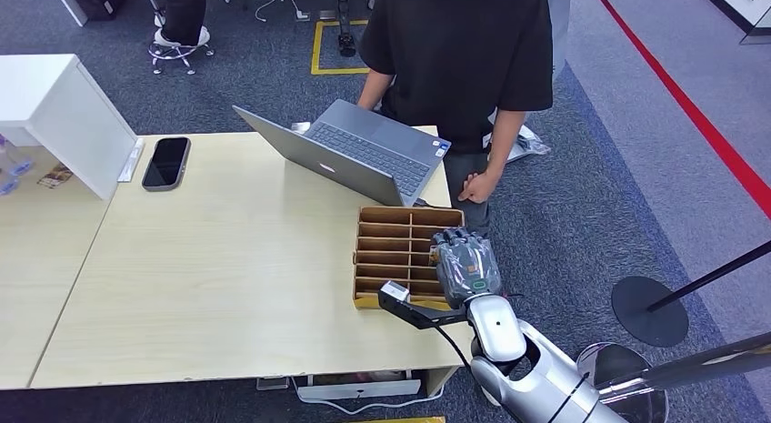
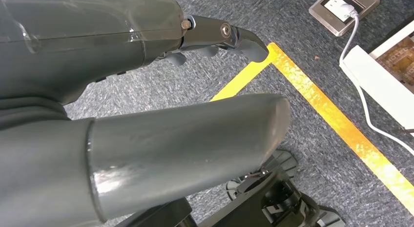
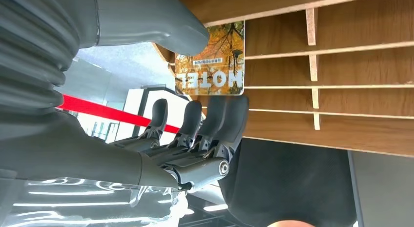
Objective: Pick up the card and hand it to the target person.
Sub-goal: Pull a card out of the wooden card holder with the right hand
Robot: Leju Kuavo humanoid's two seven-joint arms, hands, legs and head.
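The right robot hand (image 1: 465, 264) hangs over the near right end of a wooden slotted card rack (image 1: 397, 241) at the right edge of a pale wooden table (image 1: 218, 287), palm down, its silver arm rising from the lower right of the head view. The right wrist view shows a hotel key card (image 3: 211, 58), printed with autumn trees and the word HOTEL, standing against the rack's thin wooden dividers (image 3: 312, 66); the thick grey thumb (image 3: 161, 27) touches the card's edge on one side while the dark fingers (image 3: 215, 119) lie curled together just beside its other edge. Whether the card is truly pinched or merely framed by thumb and fingers cannot be told from these views. Behind the rack sits an open grey laptop (image 1: 355, 155), and behind that stands a person in a black T-shirt (image 1: 464, 50), one hand (image 1: 477, 186) hanging near the table's far right corner. A black smartphone (image 1: 165, 162) lies flat toward the table's far left, next to a white box-like stand (image 1: 64, 118). The left robot hand (image 2: 219, 39) hangs above grey carpet crossed by yellow floor tape (image 2: 332, 119), its fingers bent loosely with nothing in them; a white power strip (image 2: 381, 85) with a white cable lies on the floor nearby
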